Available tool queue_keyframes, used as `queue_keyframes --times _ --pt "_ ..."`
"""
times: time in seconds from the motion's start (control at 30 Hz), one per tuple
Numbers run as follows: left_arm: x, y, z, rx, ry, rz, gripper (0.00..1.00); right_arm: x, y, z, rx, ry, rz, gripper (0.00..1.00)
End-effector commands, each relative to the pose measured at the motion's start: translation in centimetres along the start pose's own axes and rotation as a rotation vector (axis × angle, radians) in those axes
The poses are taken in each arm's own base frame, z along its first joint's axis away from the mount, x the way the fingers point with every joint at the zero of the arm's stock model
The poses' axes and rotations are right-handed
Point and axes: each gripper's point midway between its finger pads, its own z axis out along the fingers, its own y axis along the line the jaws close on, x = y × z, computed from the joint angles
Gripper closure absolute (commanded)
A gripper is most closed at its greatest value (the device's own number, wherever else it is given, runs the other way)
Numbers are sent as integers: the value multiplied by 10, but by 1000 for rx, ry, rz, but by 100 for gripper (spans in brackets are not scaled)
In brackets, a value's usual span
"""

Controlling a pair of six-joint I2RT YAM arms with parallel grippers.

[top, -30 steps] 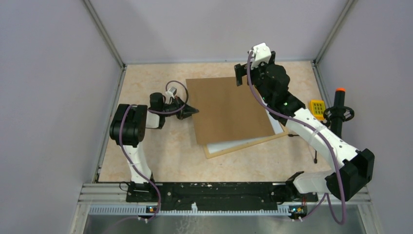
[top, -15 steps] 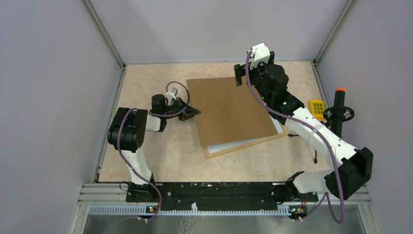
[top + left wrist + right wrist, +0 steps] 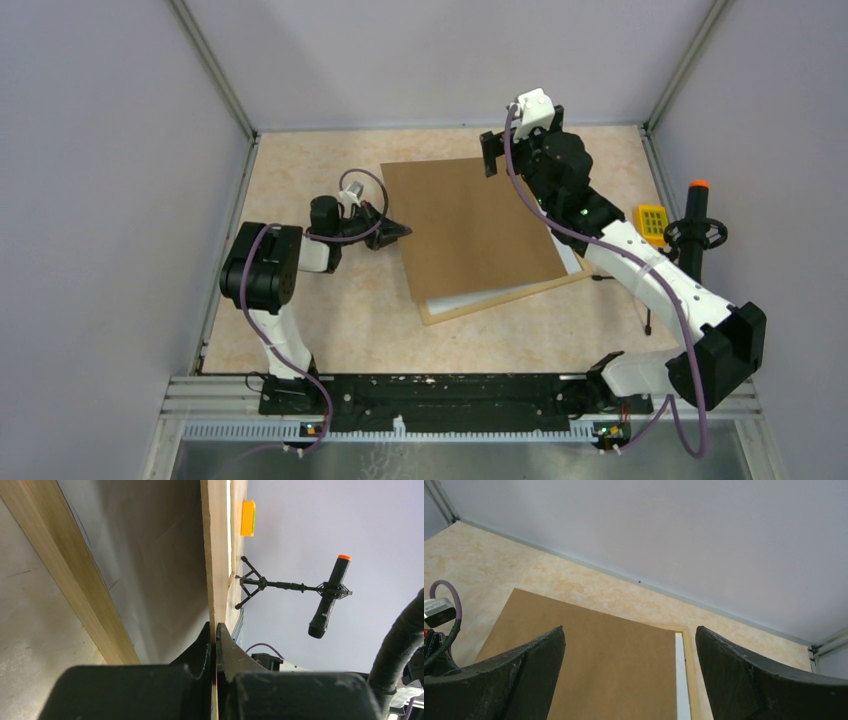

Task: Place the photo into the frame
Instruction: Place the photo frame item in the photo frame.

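Observation:
A plain brown backing board (image 3: 475, 225) lies tilted over the frame (image 3: 470, 310), whose light wood moulding shows along the near edge and at the right. My left gripper (image 3: 400, 230) is shut on the board's left edge. In the left wrist view the board (image 3: 216, 555) runs edge-on out of the closed jaws of the left gripper (image 3: 215, 627), with the frame's moulding (image 3: 65, 570) below it. My right gripper (image 3: 490, 152) hangs open over the board's far right corner, with the right gripper (image 3: 629, 628) holding nothing. The photo is hidden.
A white mat (image 3: 450, 302) shows between board and frame, and as a white strip (image 3: 679, 680) in the right wrist view. A yellow keypad (image 3: 653, 220) and a black handle with an orange tip (image 3: 696, 225) stand at the right. Grey walls enclose the table.
My left arm has shifted slightly toward the near side, still holding the board's edge. The right arm has not moved.

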Motion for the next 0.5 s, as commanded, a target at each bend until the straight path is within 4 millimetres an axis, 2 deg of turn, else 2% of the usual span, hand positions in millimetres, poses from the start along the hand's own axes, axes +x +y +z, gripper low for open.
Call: queue_keyframes --times 0.0,0.17,0.47 --pt "-8 -15 8 54 -22 100 100 -18 -9 2 24 -44 5 1" --pt "-6 -6 15 17 -14 78 100 -18 -10 2 28 -41 3 1" --pt "-3 -5 28 2 -20 93 100 -15 -8 4 22 -37 2 1"
